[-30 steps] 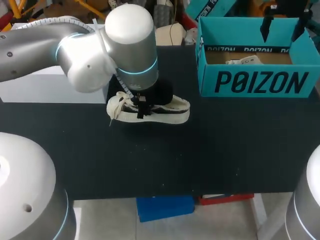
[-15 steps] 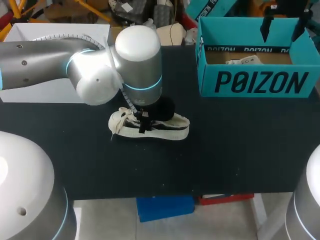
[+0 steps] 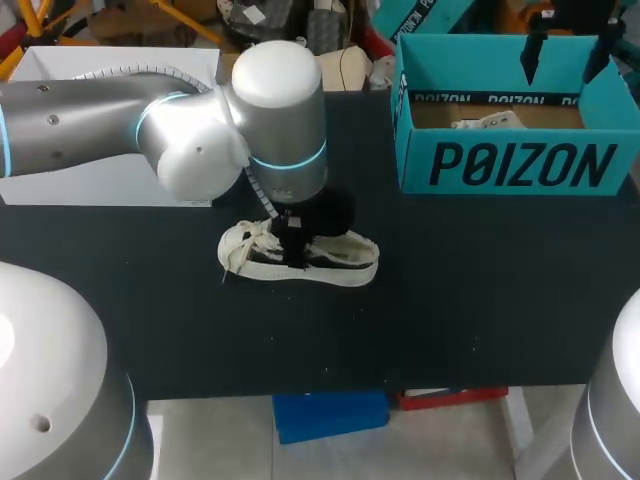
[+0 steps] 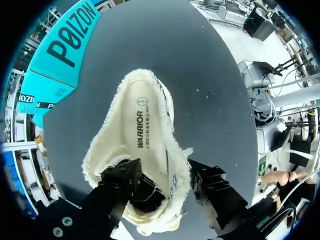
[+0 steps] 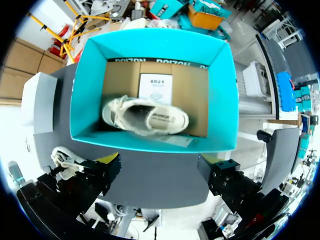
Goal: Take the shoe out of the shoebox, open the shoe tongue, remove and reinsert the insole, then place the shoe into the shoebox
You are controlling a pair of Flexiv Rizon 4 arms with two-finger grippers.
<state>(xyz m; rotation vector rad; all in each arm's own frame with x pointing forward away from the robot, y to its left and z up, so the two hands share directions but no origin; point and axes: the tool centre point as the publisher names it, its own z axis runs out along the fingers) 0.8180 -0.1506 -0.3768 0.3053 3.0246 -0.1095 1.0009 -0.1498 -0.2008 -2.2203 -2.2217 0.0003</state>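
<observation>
A cream canvas shoe lies on its sole on the black table, toe to the left. My left gripper hangs straight over its lace area. In the left wrist view the shoe shows its printed insole; the left gripper is open, one finger over the dark tongue area and the other outside the shoe's side wall. The teal shoebox stands at the back right with a second cream shoe inside. My right gripper hovers open above the shoebox.
A white box sits at the back left behind my left arm. The box holds a paper card beside the second shoe. Bare black table lies in front of and to the right of the shoe.
My left arm came down and toward the front with the shoe, which now rests on the table. Its fingers have spread apart. The right arm has not moved.
</observation>
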